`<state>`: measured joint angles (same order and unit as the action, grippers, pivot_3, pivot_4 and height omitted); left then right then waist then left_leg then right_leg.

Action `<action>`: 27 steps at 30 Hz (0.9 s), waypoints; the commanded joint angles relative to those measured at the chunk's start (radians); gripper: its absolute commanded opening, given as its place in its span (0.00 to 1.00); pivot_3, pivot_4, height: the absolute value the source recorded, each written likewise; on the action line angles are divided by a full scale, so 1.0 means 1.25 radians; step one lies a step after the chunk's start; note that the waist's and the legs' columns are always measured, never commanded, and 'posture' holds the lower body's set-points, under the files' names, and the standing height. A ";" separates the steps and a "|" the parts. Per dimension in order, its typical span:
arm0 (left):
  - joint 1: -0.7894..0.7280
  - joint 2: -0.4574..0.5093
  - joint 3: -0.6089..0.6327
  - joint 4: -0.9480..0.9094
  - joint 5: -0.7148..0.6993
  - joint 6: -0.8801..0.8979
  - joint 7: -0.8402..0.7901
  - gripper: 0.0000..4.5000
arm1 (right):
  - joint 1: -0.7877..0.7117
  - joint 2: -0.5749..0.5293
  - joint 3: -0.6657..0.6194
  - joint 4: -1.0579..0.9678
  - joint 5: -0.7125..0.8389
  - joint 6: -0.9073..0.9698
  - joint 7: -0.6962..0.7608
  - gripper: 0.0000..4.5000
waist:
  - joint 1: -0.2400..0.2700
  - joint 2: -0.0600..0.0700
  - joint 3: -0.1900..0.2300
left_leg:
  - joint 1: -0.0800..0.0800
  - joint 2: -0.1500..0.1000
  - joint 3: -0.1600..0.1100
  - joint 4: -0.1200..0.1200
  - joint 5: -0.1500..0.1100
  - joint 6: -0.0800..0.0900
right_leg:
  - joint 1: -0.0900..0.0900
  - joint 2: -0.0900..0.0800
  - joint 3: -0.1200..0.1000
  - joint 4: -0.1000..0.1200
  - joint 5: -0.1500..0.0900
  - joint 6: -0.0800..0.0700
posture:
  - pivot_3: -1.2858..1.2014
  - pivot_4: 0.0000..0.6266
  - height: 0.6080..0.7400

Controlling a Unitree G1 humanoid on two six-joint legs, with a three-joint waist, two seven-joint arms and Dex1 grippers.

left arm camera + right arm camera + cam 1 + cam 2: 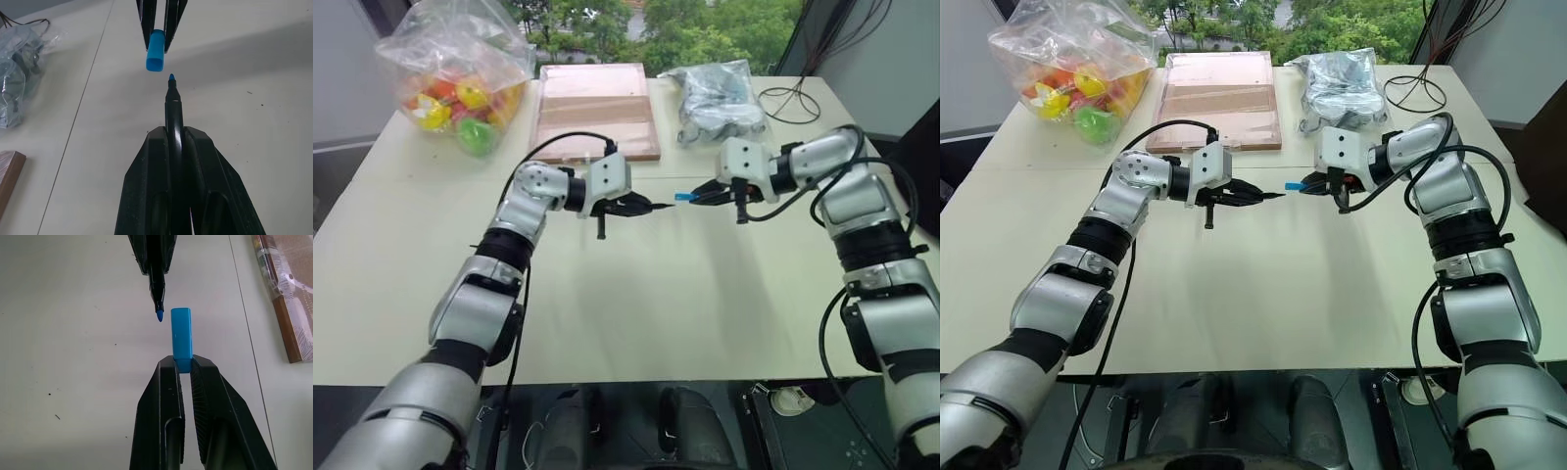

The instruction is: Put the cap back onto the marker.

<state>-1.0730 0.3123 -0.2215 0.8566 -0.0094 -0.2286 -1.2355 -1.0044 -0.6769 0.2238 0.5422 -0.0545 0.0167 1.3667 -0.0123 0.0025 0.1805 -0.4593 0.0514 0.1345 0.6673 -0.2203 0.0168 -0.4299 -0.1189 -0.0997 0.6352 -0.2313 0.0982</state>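
Most of the marker (174, 110) is hidden inside the left claw (174, 142), which is clenched around its barrel; only the front part and the light blue tip are seen, pointing at the cap (181, 339). The closed end of the cap is buried between the fingers of the right claw (183, 366), which is clamped on it; the open mouth faces the marker tip. In the left wrist view the tip lies just short of the cap's mouth and a little to one side of it, the two apart; whether tip and mouth are truly in line cannot be told. Both things are held in the air above the counter (636, 294), over its middle.

Relative to the cap, a wooden board (596, 110) lies farther back toward the left on the counter, well apart; it is cut off at the edge in both wrist views. A clear bag of coloured balls (458, 73) sits at the back left corner, its contents only partly made out; a clear bag of dark items (720, 98) lies behind the cap, what it holds being unclear. Black cables (793, 98) are seen at the back right edge. Beneath and in front of the cap the counter is bare up to its near edge, and open room is left on both sides.
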 commanded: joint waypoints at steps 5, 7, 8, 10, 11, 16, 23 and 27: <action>-0.028 0.016 0.017 -0.027 -0.008 -0.003 -0.007 0.00 | -0.006 -0.002 -0.010 -0.004 0.008 -0.012 -0.007 0.01 | -0.001 0.000 0.000 | 0.000 0.000 0.000 0.000 0.000 0.000 | 0.000 0.000 0.000 0.000 0.000 0.000 | 0.52 0.24 1.00; -0.027 0.016 0.018 -0.030 -0.009 0.000 -0.006 0.00 | -0.008 0.001 -0.010 -0.003 0.009 -0.010 -0.009 0.01 | 0.000 0.000 0.000 | 0.000 0.000 0.000 0.000 0.000 0.000 | 0.000 0.000 0.000 0.000 0.000 0.000 | 0.52 0.24 1.00; -0.026 0.015 0.018 -0.031 -0.010 0.000 -0.006 0.00 | -0.008 0.002 -0.010 -0.003 0.009 -0.009 -0.010 0.01 | 0.000 0.000 0.000 | 0.000 0.000 0.000 0.000 0.000 0.000 | 0.000 0.000 0.000 0.000 0.000 0.000 | 0.52 0.24 1.00; -0.025 0.013 0.017 -0.032 -0.010 0.001 -0.005 0.00 | -0.009 0.004 -0.010 -0.004 0.010 -0.008 -0.011 0.01 | 0.000 0.000 0.000 | 0.000 0.000 0.000 0.000 0.000 0.000 | 0.000 0.000 0.000 0.000 0.000 0.000 | 0.52 0.24 1.00; -0.024 0.012 0.017 -0.032 -0.010 0.000 -0.003 0.00 | -0.008 0.004 -0.009 -0.007 0.010 -0.007 -0.011 0.01 | 0.000 0.000 0.000 | 0.000 0.000 0.000 0.000 0.000 0.000 | 0.000 0.000 0.000 0.000 0.000 0.000 | 0.52 0.24 1.00; -0.027 0.004 0.017 -0.027 -0.010 -0.002 0.002 0.00 | -0.003 0.007 -0.008 -0.019 0.013 0.000 -0.010 0.01 | 0.000 0.000 0.000 | 0.000 0.000 0.000 0.000 0.000 0.000 | 0.000 0.000 0.000 0.000 0.000 0.000 | 0.52 0.24 1.00; -0.032 -0.006 0.017 -0.017 -0.007 -0.006 0.009 0.00 | 0.006 0.010 -0.007 -0.046 0.018 0.014 -0.004 0.01 | 0.000 0.000 0.000 | 0.000 0.000 0.000 0.000 0.000 0.000 | 0.000 0.000 0.000 0.000 0.000 0.000 | 0.52 0.24 1.00; -0.033 -0.009 0.017 -0.015 -0.007 -0.008 0.012 0.00 | 0.012 0.009 -0.007 -0.057 0.019 0.019 -0.002 0.01 | 0.000 0.000 0.000 | 0.000 0.000 0.000 0.000 0.000 0.000 | 0.000 0.000 0.000 0.000 0.000 0.000 | 0.52 0.24 1.00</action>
<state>-1.0738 0.3129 -0.2189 0.8582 -0.0087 -0.2243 -1.2351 -0.9816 -0.6702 0.2239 0.5208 -0.0546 0.0446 1.3578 -0.0124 0.0025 0.1805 -0.4593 0.0514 0.1344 0.6673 -0.2203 0.0168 -0.4300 -0.1190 -0.0997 0.6353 -0.2313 0.0982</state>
